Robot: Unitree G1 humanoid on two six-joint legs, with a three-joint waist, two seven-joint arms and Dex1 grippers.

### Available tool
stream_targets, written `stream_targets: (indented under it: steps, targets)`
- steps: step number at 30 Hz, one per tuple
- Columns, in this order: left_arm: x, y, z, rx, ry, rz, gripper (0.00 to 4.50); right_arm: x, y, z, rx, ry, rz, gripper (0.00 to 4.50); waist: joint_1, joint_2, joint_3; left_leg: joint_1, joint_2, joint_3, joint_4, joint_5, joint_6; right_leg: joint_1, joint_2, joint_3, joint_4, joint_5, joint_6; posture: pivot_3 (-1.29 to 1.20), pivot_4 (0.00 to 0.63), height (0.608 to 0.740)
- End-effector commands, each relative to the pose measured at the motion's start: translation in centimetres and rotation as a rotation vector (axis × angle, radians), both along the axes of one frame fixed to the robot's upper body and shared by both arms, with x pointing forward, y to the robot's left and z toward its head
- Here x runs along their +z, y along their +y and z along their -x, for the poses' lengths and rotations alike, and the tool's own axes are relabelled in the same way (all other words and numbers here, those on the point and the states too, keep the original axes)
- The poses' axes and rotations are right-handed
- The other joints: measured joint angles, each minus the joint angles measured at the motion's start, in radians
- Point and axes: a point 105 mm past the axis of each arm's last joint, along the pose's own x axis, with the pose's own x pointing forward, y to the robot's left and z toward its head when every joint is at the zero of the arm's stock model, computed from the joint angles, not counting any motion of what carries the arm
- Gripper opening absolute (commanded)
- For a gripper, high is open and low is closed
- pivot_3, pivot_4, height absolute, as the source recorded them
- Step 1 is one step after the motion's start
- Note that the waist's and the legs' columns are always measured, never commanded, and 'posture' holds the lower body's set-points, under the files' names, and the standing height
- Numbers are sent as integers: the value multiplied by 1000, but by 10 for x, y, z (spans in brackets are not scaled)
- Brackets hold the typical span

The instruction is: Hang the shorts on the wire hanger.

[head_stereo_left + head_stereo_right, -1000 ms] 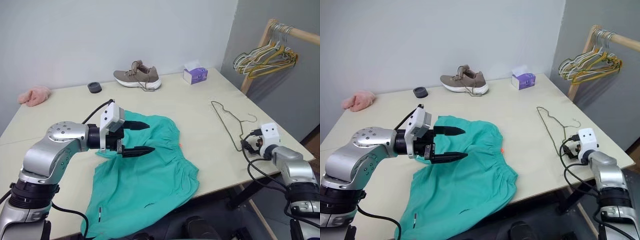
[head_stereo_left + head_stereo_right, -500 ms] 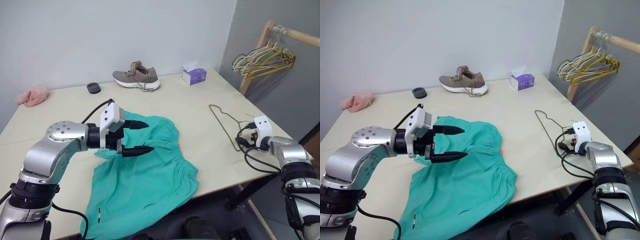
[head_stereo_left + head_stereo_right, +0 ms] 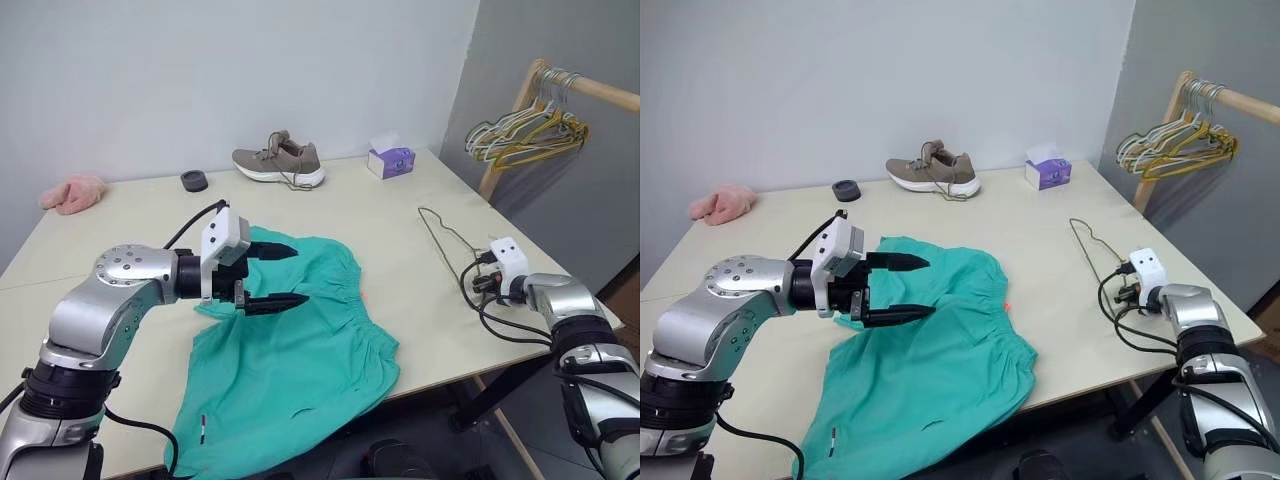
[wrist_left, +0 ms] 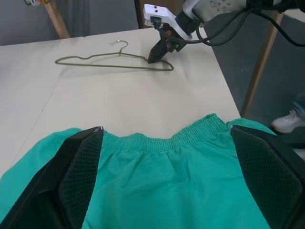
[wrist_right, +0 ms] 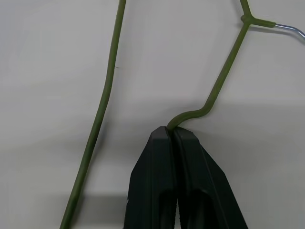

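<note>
My right end effector (image 5: 172, 136) is clamped on the wire hanger (image 5: 224, 78), flat beside the shorts (image 3: 300, 350); left end effector (image 3: 285, 274) gapes above them, hanging not yet begun

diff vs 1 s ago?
The right gripper shifted slightly over the table and closed its fingers on the wire hanger at a notched shoulder; a second ago it was already low beside the hanger, open. The hanger lies flat where it was. The left gripper stayed open over the shorts, which have not shifted.
</note>
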Motion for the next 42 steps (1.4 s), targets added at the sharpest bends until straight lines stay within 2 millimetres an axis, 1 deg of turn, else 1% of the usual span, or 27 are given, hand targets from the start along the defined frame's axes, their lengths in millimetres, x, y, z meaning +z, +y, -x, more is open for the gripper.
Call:
stream_targets:
  steps: [1, 4, 6, 7, 8, 10, 13, 16, 18, 21, 23, 26, 33, 40, 41, 42]
  targets:
    - [9, 17, -12, 104, -49, 11, 4500, 2, 2, 1, 122, -40, 116, 22, 1, 1, 1, 0, 0, 0, 0, 0, 0, 0, 0, 1, 0, 0, 0, -238, 0, 740]
    - [11, 30, -23, 189, -68, 22, 4500, 28, 14, -6, 285, -167, 219, 22, 2, 8, 5, -1, 0, 1, 0, 0, 0, -2, 0, 1, 0, 0, 0, -240, 0, 740]
    - [14, 43, -30, 252, -76, 30, 4500, 47, 27, -8, 398, -257, 284, 22, 0, 15, 9, -2, 0, 1, 0, 0, 0, -4, 0, 1, 1, 0, 1, -244, 0, 740]
    - [15, 48, -33, 275, -79, 35, 4500, 54, 31, -8, 438, -286, 306, 22, -1, 18, 11, -4, 0, 1, 0, 0, 0, -5, 0, 1, 1, 0, 1, -246, 0, 740]
    - [17, 56, -37, 309, -76, 45, 4500, 64, 40, -8, 506, -337, 346, 22, -3, 20, 12, -5, 0, 1, 0, 0, 0, -7, 0, 1, 2, 0, 1, -247, 0, 740]
    - [20, 64, -41, 340, -72, 57, 4500, 73, 50, -6, 579, -389, 388, 22, -3, 22, 13, -8, 0, 1, 0, 0, 0, -10, 0, 1, 3, 0, 1, -247, 0, 740]
    - [25, 82, -46, 394, -3, 116, 4500, 100, 83, -2, 808, -567, 556, 22, -1, 23, 14, -9, 0, 0, 0, 0, 0, -11, 0, 0, 2, 0, 1, -248, 0, 740]
    - [20, 88, -45, 394, 51, 114, 4500, 116, 108, 4, 959, -706, 663, 22, -6, 23, 14, -10, 0, 1, -1, 0, 0, -13, 0, 1, 2, 0, 1, -248, 0, 740]
    - [14, 88, -41, 374, 102, 104, 4500, 123, 124, 9, 1050, -795, 719, 22, -9, 23, 14, -10, 0, 1, -1, 0, 0, -13, 0, 1, 2, 0, 1, -248, 0, 740]
    - [2, 83, -31, 317, 178, 70, 4500, 134, 147, 15, 1144, -918, 756, 22, -11, 23, 14, -11, 0, 0, -1, 0, 0, -14, 0, 1, 2, 0, 1, -246, 0, 740]
    - [-5, 78, -24, 280, 218, 48, 4500, 140, 160, 20, 1191, -985, 765, 22, -12, 23, 14, -11, 0, 0, -1, 0, -1, -15, 0, 1, 2, 0, 1, -246, 0, 740]
    - [-13, 74, -21, 260, 247, 29, 4500, 144, 173, 27, 1248, -1046, 755, 22, -12, 23, 14, -11, 0, 0, -1, 0, -1, -15, 0, 1, 3, 0, 1, -248, 0, 740]
    - [-27, 64, -14, 210, 288, -2, 4500, 151, 191, 40, 1312, -1130, 701, 22, -12, 23, 14, -11, 0, 0, -1, 0, -1, -14, 0, 2, 3, 0, 1, -248, 0, 740]
    - [-30, 53, -6, 148, 323, 13, 4500, 152, 195, 44, 1330, -1148, 678, 22, -12, 23, 14, -11, 0, 0, 0, 0, -1, -14, 0, 2, 3, 0, 1, -252, 0, 740]
    - [-30, 52, -5, 144, 328, 18, 4101, 152, 196, 44, 1331, -1153, 675, 0, -12, 23, 14, -11, 0, 0, 0, 0, -1, -14, 0, 2, 3, 0, 1, -252, 0, 740]
    - [-30, 52, -4, 142, 332, 20, 3937, 153, 196, 45, 1332, -1157, 673, 0, -12, 23, 14, -11, 0, 0, 0, 0, -1, -14, 0, 2, 3, 0, 1, -252, 0, 740]
